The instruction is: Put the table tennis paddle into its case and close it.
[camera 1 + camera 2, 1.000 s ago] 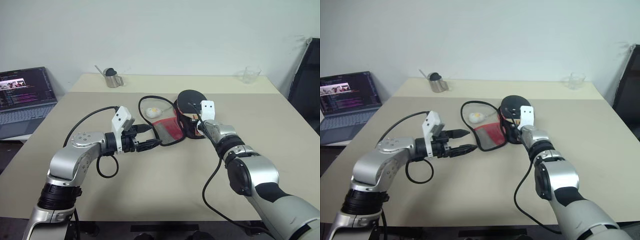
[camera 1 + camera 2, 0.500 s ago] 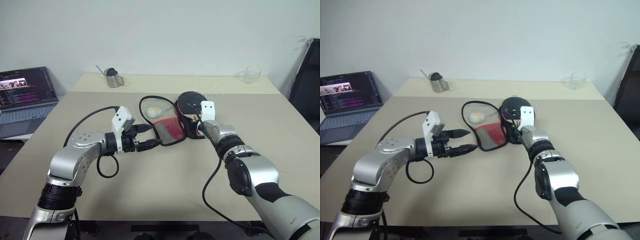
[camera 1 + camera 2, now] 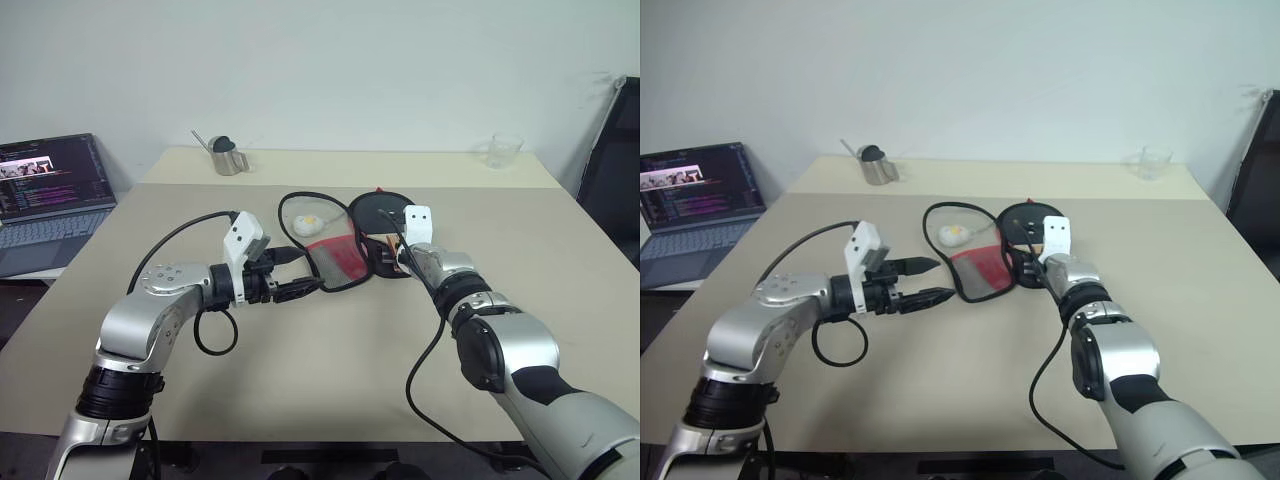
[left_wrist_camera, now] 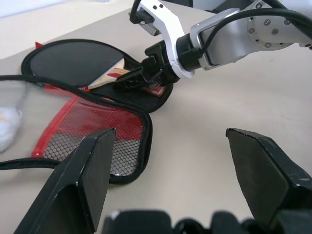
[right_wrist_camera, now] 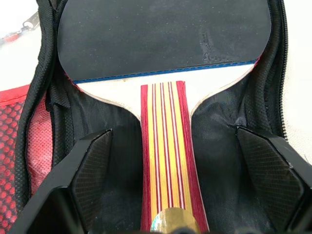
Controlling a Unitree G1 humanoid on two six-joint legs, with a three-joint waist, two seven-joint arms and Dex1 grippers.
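— What is the room like?
— A plain, pale grey-white wall [image 3: 400, 60] runs across the back, evenly lit. In front of it stands a broad beige matte surface [image 3: 320, 380] with a seam across it toward twelve o'clock.
— Anything on the far side?
— A small steel jug with a black lid [image 3: 226, 156] at eleven o'clock, and a clear glass beaker [image 3: 503, 150] at one o'clock.
— And off to the sides?
— At nine o'clock an open grey laptop with a dark, lit screen [image 3: 52, 172] sits on a lower stand. At three o'clock a black panel [image 3: 612, 170] leans near the wall.
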